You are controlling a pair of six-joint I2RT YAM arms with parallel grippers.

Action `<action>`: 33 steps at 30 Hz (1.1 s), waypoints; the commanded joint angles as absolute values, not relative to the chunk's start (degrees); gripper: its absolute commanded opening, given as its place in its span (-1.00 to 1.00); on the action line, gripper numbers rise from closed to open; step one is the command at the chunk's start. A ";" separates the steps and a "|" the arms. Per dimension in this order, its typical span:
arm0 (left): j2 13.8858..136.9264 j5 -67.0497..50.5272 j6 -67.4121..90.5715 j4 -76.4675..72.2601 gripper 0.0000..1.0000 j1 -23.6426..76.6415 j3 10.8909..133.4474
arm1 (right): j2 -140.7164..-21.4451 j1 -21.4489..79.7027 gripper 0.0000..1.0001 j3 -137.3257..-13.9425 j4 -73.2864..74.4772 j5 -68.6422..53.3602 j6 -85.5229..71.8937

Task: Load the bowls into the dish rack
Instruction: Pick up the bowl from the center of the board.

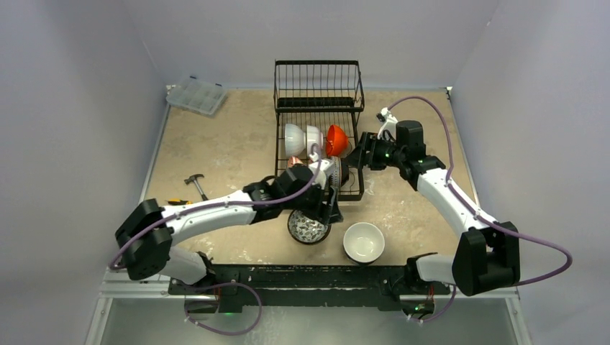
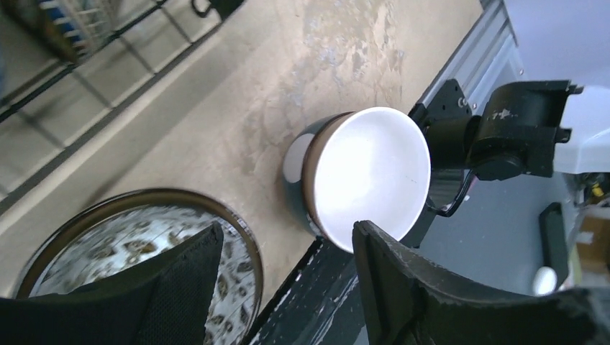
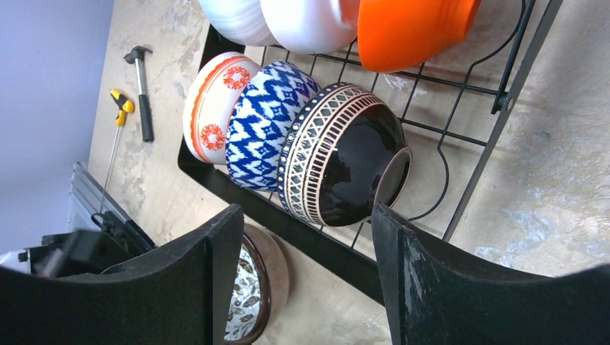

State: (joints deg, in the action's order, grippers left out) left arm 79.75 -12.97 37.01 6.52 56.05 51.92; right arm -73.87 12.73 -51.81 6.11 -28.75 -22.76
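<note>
The black wire dish rack [image 1: 319,93] stands at the back centre. Its far row holds two white bowls [image 1: 293,139] and an orange bowl [image 1: 335,140]. In the right wrist view the near row holds a red floral bowl [image 3: 212,100], a blue-patterned bowl [image 3: 262,122] and a black patterned bowl [image 3: 338,158], all on edge. A leaf-patterned bowl [image 1: 308,227] and a white-lined bowl [image 1: 363,241] sit on the table in front of the rack. My left gripper [image 1: 329,210] is open and empty between these two bowls [image 2: 288,244]. My right gripper [image 1: 350,156] is open and empty beside the rack's right side [image 3: 302,244].
A clear plastic compartment box [image 1: 196,95] lies at the back left. A hammer [image 1: 196,183] and a yellow-handled screwdriver [image 1: 176,202] lie left of the rack. The table's near edge and black rail [image 1: 302,274] run just below the white-lined bowl.
</note>
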 commanded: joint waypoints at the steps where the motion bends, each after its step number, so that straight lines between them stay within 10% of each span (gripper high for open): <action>1: 84.45 -8.12 33.18 5.59 0.28 61.01 57.89 | -73.75 12.92 0.36 -51.29 4.59 -30.28 -23.55; 14: 97.80 -0.18 29.33 10.37 0.02 69.01 65.98 | -73.17 12.92 0.39 -52.33 6.54 -28.23 -21.63; 26: 99.31 4.20 28.59 13.64 -1.00 70.75 69.58 | -72.88 12.93 0.42 -53.51 7.30 -26.02 -20.48; 33: 96.71 4.09 29.77 14.37 -1.00 70.43 70.35 | -71.70 12.92 0.50 -54.86 8.21 -25.92 -20.48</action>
State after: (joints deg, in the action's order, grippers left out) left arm 100.60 3.20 29.02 13.96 70.76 68.07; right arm -73.84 12.75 -51.81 7.66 -26.48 -21.39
